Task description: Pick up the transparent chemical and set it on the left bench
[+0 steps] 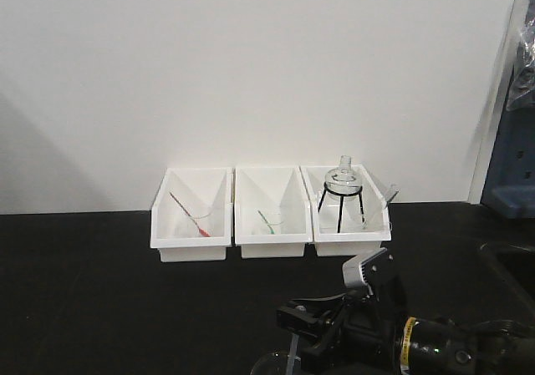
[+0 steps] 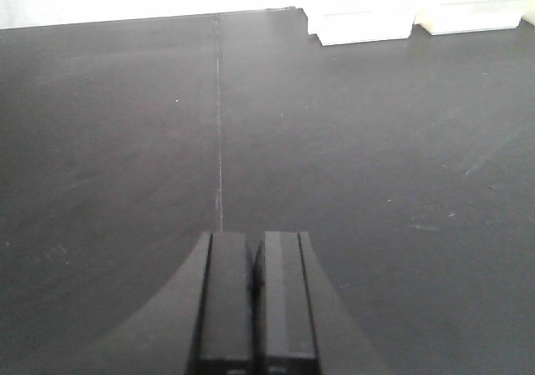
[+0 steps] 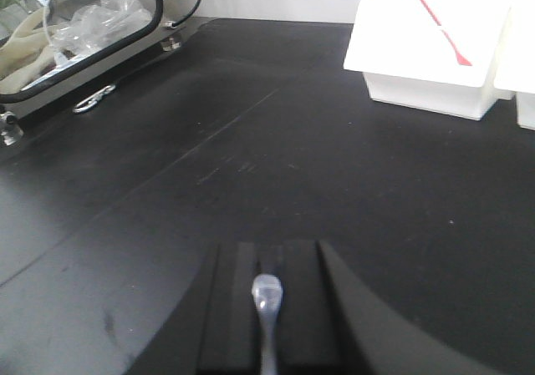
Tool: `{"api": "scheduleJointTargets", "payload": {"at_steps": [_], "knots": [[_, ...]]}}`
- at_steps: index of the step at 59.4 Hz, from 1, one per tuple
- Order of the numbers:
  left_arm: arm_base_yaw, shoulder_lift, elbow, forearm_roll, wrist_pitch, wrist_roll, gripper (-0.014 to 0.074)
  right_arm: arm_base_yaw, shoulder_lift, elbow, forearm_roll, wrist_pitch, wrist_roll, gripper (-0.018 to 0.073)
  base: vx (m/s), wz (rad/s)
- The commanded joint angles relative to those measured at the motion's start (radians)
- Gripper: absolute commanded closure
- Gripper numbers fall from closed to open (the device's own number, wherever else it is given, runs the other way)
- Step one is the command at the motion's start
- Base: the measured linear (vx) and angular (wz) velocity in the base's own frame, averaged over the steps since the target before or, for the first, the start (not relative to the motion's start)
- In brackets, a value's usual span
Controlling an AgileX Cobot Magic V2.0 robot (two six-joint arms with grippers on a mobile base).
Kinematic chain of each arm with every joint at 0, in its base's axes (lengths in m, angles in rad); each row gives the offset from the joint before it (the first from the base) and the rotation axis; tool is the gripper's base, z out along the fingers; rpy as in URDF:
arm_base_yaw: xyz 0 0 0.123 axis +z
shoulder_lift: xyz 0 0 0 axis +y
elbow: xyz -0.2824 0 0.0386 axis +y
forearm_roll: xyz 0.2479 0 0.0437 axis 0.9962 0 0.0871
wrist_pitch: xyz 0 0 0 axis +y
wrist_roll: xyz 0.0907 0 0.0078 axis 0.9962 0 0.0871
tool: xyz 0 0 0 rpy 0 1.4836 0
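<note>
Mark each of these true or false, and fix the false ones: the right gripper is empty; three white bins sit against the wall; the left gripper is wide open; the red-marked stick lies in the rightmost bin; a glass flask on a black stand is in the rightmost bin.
1. The right gripper is empty. False: it is shut on the transparent chemical, whose pale rounded end shows between the jaws.
2. Three white bins sit against the wall. True.
3. The left gripper is wide open. False: its jaws are shut together with nothing between them.
4. The red-marked stick lies in the rightmost bin. False: it is in the leftmost bin.
5. A glass flask on a black stand is in the rightmost bin. True.
</note>
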Motion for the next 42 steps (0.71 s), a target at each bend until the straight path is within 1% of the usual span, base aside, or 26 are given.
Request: {"api": "scheduleJointTargets", "payload": {"at_steps": [1,7,12,16,22,27,31,35,41,42], "knots": [[-0.002,-0.019,0.016,-0.001,-0.078,-0.008,0.0600,-0.002,-0.040,-0.032,0.030,-0.074,-0.022,0.0218,0.00,0.00],[-0.002,-0.019,0.016,-0.001,-0.078,-0.008,0.0600,-0.002,-0.040,-0.032,0.030,-0.074,-0.039,0.0091,0.00,0.00],[-0.002,-0.019,0.016,-0.001,-0.078,-0.008,0.0600,-0.002,-0.040,-0.032,0.030,-0.073,-0.040,0.0029,0.00,0.00],[-0.002,-0.019,0.016,-0.001,-0.078,-0.008,0.0600,-0.002,-0.040,-0.032,0.030,-0.072,-0.040,0.0010,0.00,0.00],[-0.002,-0.019,0.016,-0.001,-0.078,-0.008,0.0600,-0.002,-0.057,-0.032,0.031,-0.051,-0.040,0.0024,0.00,0.00],[-0.002,-0.019,0.016,-0.001,-0.078,-0.008,0.0600,-0.002,-0.095,-0.032,0.031,0.009,-0.042,0.0070,0.00,0.00],[-0.002,-0.019,0.016,-0.001,-0.078,-0.008,0.0600,-0.002,-0.138,-0.032,0.032,0.086,-0.041,0.0139,0.00,0.00],[-0.002,-0.019,0.016,-0.001,-0.078,-0.008,0.0600,-0.002,-0.193,-0.032,0.029,0.190,-0.031,0.0250,0.00,0.00],[-0.002,-0.019,0.016,-0.001,-0.078,-0.008,0.0600,-0.002,-0.310,-0.032,0.025,0.402,-0.009,0.0460,0.00,0.00],[-0.002,-0.019,0.016,-0.001,-0.078,-0.008,0.0600,-0.002,-0.336,-0.032,0.025,0.442,0.001,0.0507,0.00,0.00]]}}
